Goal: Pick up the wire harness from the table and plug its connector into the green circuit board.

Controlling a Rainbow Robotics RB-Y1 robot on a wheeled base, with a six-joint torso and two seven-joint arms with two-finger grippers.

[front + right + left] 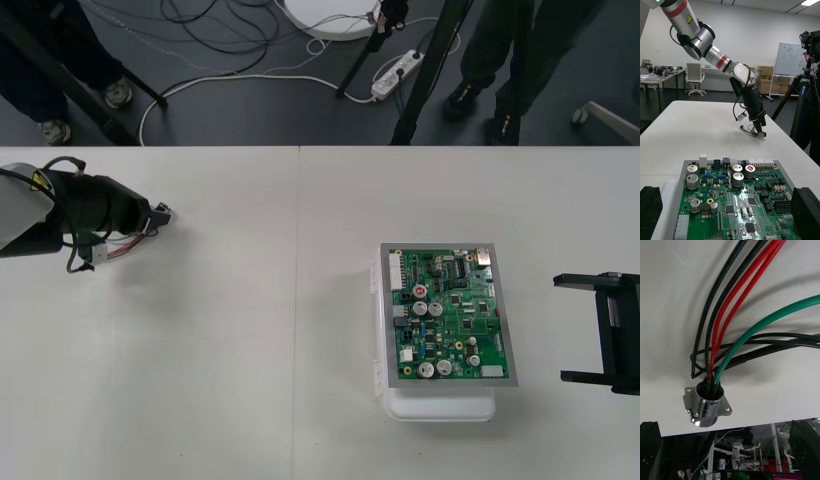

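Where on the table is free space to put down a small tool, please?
Free: the wide bare stretch of table between the left gripper at the harness and the green circuit board, and the near left corner. Tight: the strip between the board and the right gripper, whose fingers stand open.

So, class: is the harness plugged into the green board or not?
Out: the wire harness lies at the left pincer, far from the green circuit board.
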